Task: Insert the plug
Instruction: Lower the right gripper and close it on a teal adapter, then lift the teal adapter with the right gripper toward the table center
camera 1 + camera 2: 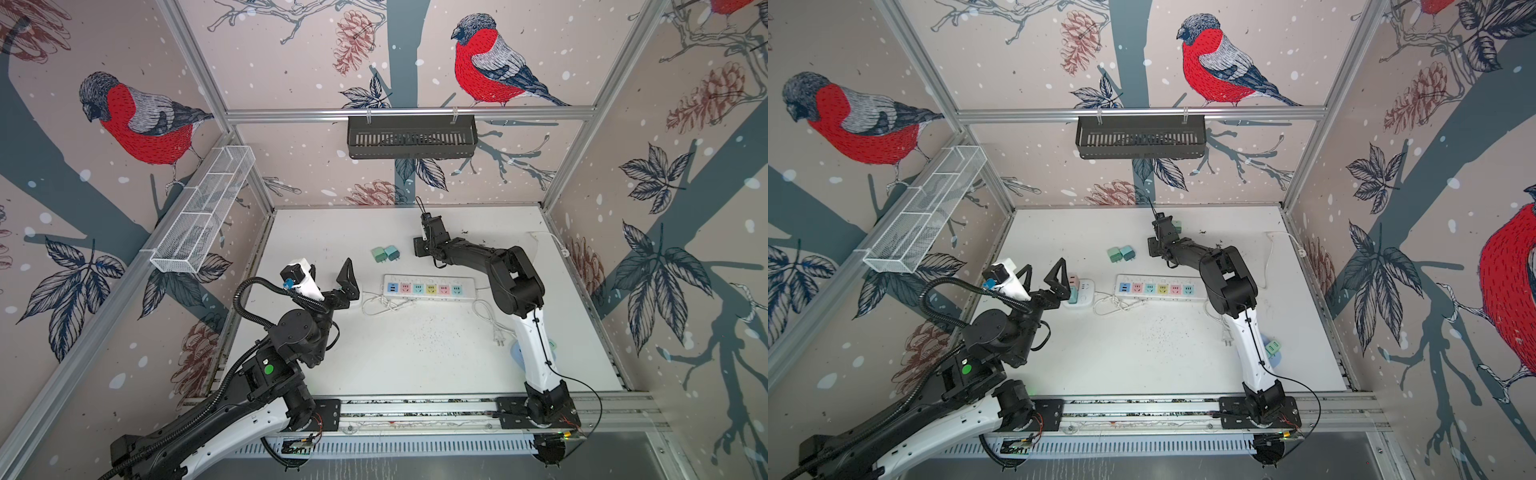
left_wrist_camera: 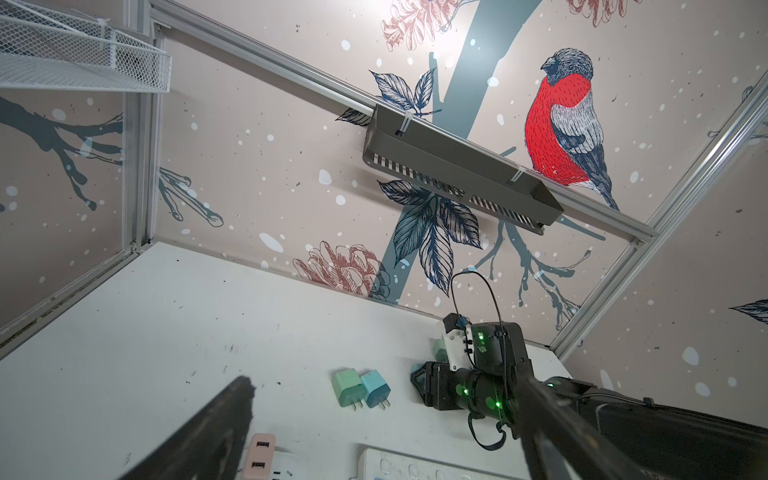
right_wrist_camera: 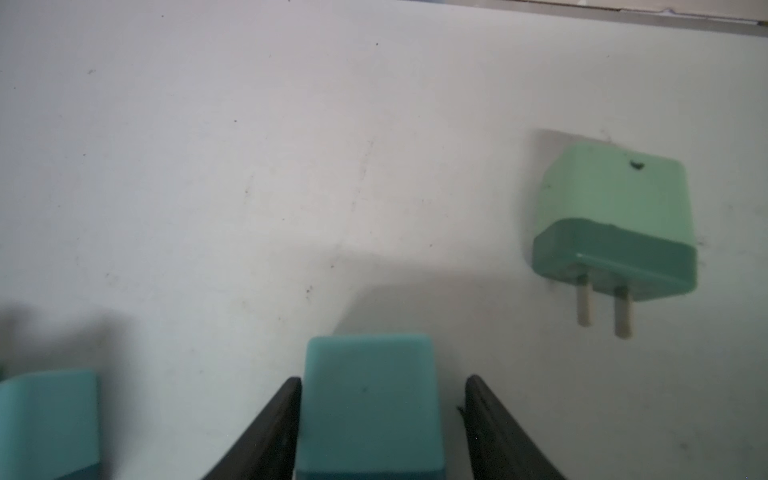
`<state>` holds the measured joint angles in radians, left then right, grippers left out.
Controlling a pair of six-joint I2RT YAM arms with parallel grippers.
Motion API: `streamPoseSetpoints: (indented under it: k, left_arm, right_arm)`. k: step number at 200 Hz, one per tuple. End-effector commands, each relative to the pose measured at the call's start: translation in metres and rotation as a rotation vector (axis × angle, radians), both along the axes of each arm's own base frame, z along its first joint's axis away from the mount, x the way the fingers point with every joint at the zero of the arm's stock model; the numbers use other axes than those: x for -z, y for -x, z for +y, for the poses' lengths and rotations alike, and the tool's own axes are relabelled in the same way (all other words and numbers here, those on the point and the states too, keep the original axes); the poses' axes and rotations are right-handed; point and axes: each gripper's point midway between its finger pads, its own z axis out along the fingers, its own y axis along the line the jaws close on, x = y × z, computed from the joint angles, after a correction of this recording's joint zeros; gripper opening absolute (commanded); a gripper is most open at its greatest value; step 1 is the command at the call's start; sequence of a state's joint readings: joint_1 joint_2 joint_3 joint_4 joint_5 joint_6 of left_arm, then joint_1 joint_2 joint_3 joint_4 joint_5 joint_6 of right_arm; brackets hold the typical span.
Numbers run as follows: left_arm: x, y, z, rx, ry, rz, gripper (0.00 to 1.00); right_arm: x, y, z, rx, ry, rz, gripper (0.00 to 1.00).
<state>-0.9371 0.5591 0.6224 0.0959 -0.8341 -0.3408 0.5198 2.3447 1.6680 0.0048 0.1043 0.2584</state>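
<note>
At the far middle of the white table [image 1: 332,232], the right gripper [image 3: 383,379] pointed down over a teal plug [image 3: 368,399]. In the right wrist view its jaws straddled the plug, set a little over half open. One finger [image 3: 274,436] met the plug's side and the other stood just clear of it. The arm hid this plug in both top views. A mint-green plug [image 3: 615,216] lay on its side nearby, and a pair of plugs [image 1: 385,253] lay just beside the gripper. The white power strip [image 1: 428,286] lay nearer the arms' bases, coloured sockets facing up. The left gripper [image 1: 1042,275] hung with jaws wide, holding nothing, above a small white socket block [image 1: 1086,296].
</note>
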Motion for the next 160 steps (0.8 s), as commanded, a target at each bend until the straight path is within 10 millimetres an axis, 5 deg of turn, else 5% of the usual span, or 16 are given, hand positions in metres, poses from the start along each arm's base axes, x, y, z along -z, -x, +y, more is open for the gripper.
streamPoseSetpoints:
  k: [1,63,108,160]
  left_arm:
    - [-0.008,-0.001,-0.001,0.002,0.025,-0.019,0.97]
    - [-0.008,-0.001,-0.002,0.007,0.031,-0.021,0.97]
    - [-0.01,0.002,-0.016,0.088,0.01,-0.042,0.97]
    - [-0.012,0.003,-0.03,0.159,-0.004,-0.057,0.97]
  right_arm:
    - [0.014,0.01,-0.006,0.014,0.062,0.039,0.53]
    - [-0.008,0.023,0.0,-0.006,0.004,0.022,0.35]
    - [-0.093,0.047,-0.005,-0.012,-0.098,-0.122,0.31]
    - [-0.168,0.125,-0.026,-0.018,-0.172,-0.337,0.29]
